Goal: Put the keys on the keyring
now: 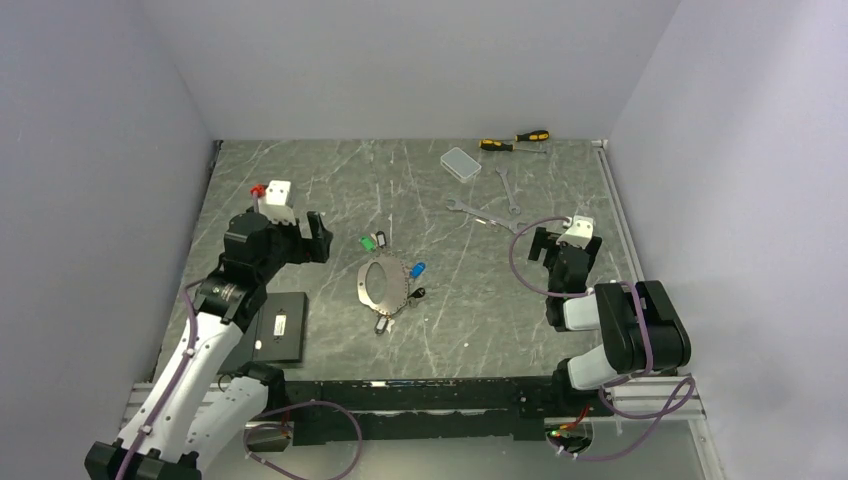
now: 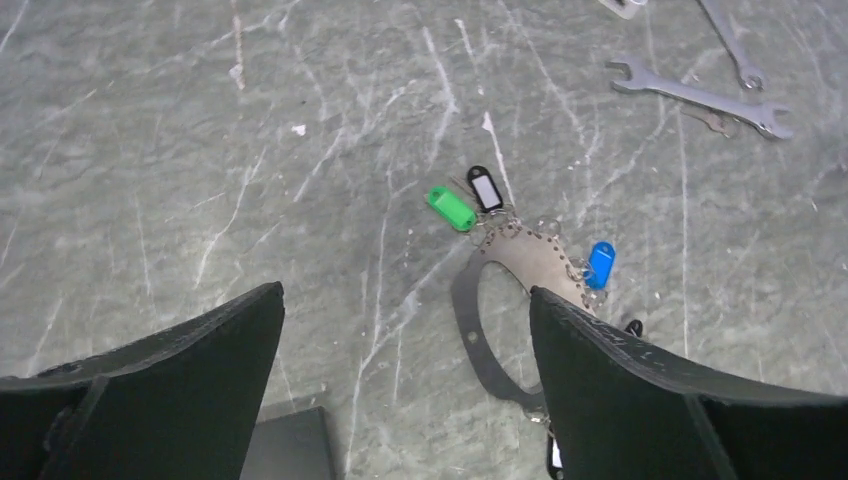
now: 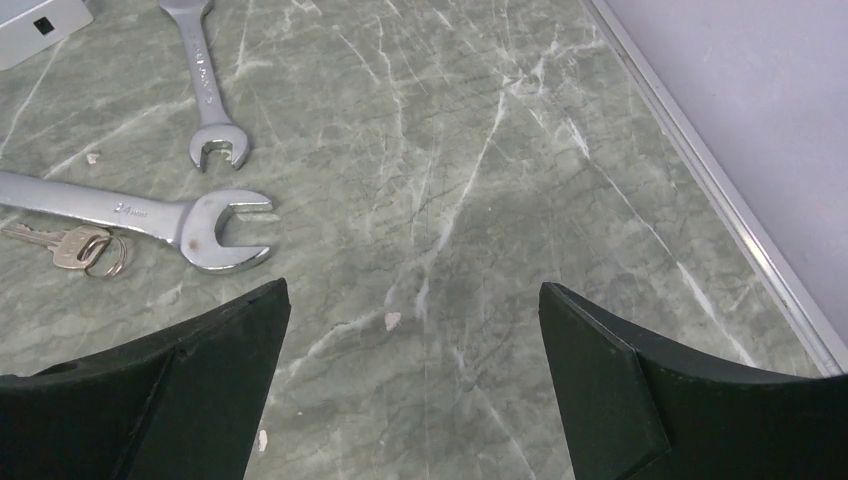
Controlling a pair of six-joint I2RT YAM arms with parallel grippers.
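**Both grippers wide open and empty; keyring on the table ahead of the left one**

The keyring (image 2: 465, 305) lay flat on the table (image 1: 470, 330), just ahead of the left gripper (image 2: 403, 295) and off toward its right finger. In the left wrist view that finger hid the near part of the loop. The keys (image 1: 417, 269) sat gathered around its rim. A green-headed key (image 2: 451, 208) and a black-headed key (image 2: 486, 188) lay side by side at the far end of the loop. A blue-headed key (image 2: 600, 263) lay on the side farthest from the left finger. They were threaded onto the loop by small rings.

The left gripper hung above the table with its fingers spread wide and nothing between them. The right gripper (image 3: 412, 290) was spread just as wide and was also empty, well apart from the keyring.

Ahead of the right gripper and to its left lay a large wrench (image 3: 150, 215), with a small wrench (image 3: 205, 85) beyond it. A loose small key (image 3: 70, 247) on its own little ring lay just beside the large wrench's shaft. Farther out were a grey box (image 1: 461, 163) and two screwdrivers (image 1: 515, 140) by the far wall. A black block (image 1: 280, 325) lay beside the left arm, behind its gripper.
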